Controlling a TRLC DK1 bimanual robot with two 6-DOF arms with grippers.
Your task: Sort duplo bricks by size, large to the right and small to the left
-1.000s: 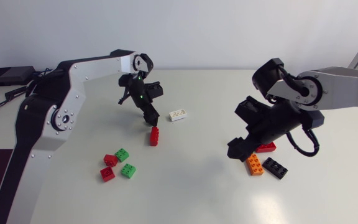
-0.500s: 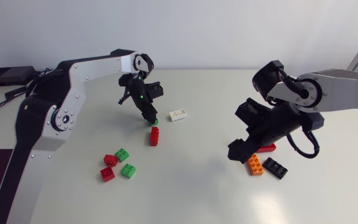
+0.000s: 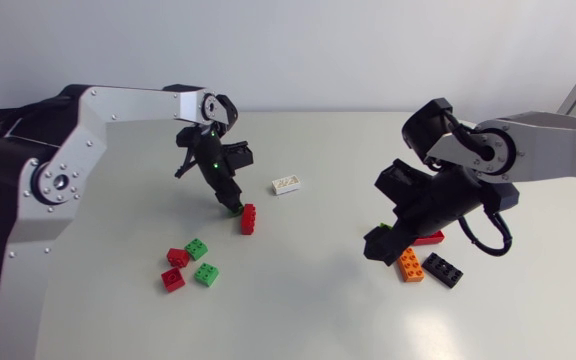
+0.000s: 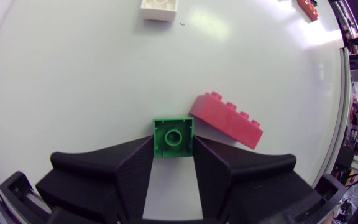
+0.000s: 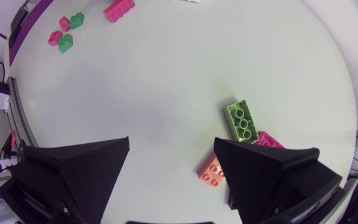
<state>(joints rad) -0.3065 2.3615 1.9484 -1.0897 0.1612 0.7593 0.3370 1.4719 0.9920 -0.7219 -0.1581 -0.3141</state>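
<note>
My left gripper [image 3: 230, 203] [image 4: 173, 151] is shut on a small green brick [image 3: 236, 208] [image 4: 173, 135], low over the table's middle. A long red brick [image 3: 249, 218] [image 4: 225, 119] lies right beside it, at its corner. My right gripper [image 3: 381, 242] [image 5: 171, 146] hangs open over the right side with nothing between its fingers. In the right wrist view a long green brick [image 5: 242, 121], a red brick [image 5: 267, 140] and an orange brick [image 5: 213, 171] lie by its right finger.
A white brick [image 3: 287, 184] [image 4: 158, 7] lies behind the red one. Two small red bricks [image 3: 175, 268] and two small green ones [image 3: 201, 260] sit grouped at the front left. An orange brick [image 3: 409, 265] and a black brick [image 3: 442, 270] lie at the front right.
My left gripper has shut on the small green brick and shifted a little left and forward with it. The right arm has barely moved.
</note>
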